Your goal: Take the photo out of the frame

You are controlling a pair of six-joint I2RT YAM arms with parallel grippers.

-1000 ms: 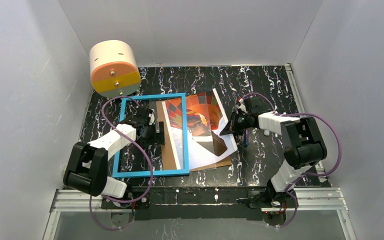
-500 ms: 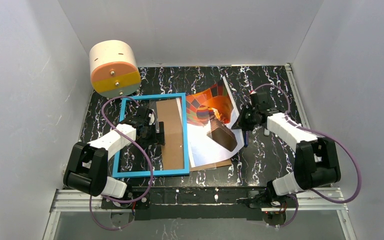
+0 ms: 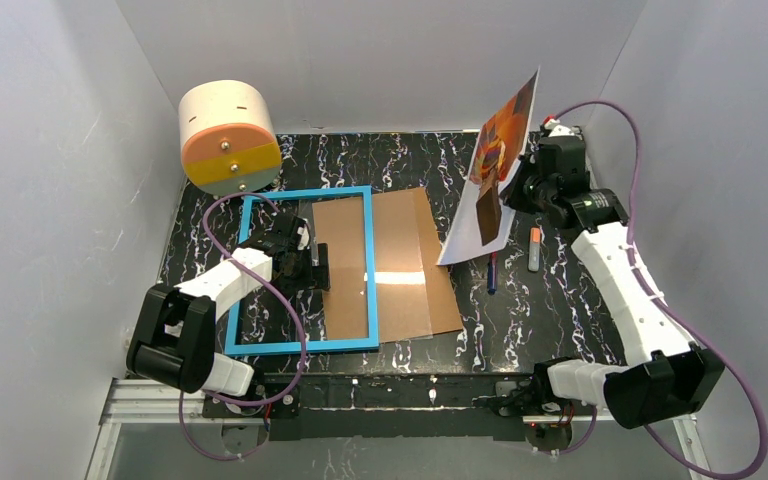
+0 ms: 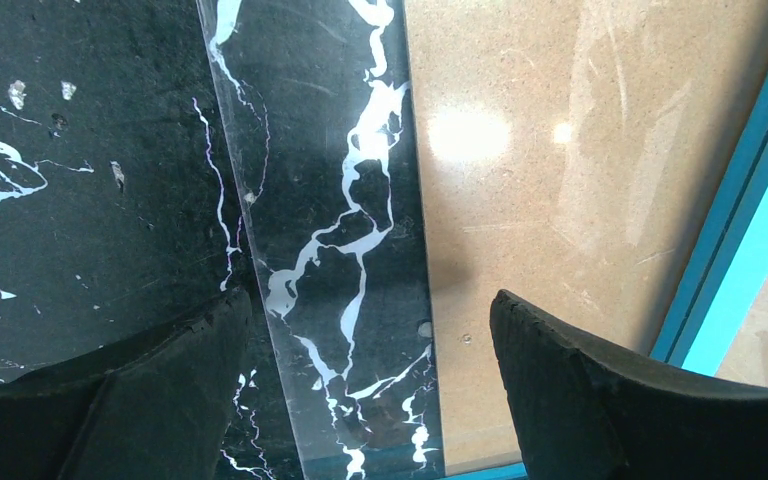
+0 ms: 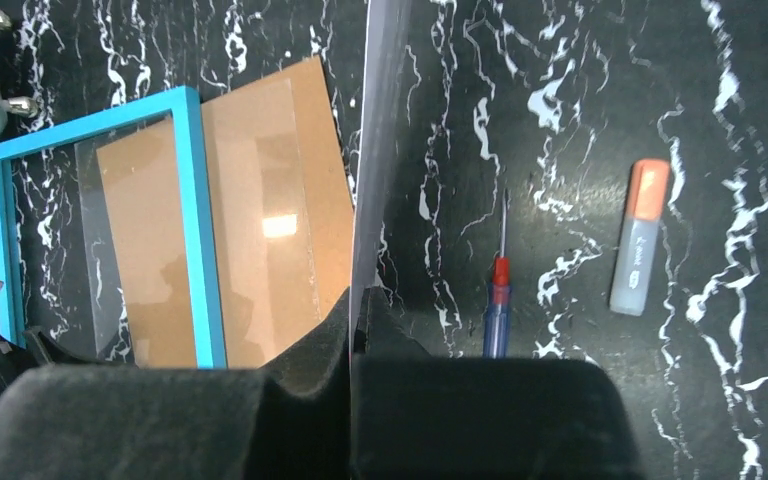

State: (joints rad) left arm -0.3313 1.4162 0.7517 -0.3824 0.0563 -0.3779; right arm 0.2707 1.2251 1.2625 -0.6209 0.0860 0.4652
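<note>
Photo (image 3: 488,175) of the hot-air balloon is pinched at one edge between the closed fingers of the right hand (image 3: 512,190), raised off the surface (image 3: 560,300) and standing almost upright. Its top corner rises above that hand and its lower corner hangs down to the hand's left; whether that corner touches anything I cannot tell. In the right wrist view the print appears edge-on as a thin pale line (image 5: 380,120) running straight out from the grip (image 5: 352,330). Below and left of this hand lies the blue frame (image 3: 300,346), flat on the surface, with the brown backing board (image 3: 400,270) beneath it and sticking out past its right bar. A screwdriver with a blue and red handle (image 5: 497,310) lies just right of the fingers, and a grey highlighter with an orange cap (image 5: 640,240) farther right. The left hand (image 3: 312,265) sits low inside the frame opening, fingers spread wide and gripping nothing. Between them runs the edge of a clear glazing sheet (image 4: 340,250), with bare marble on one side and board (image 4: 540,150) on the other. The frame's bar (image 4: 750,250) passes just outside the right finger.
</note>
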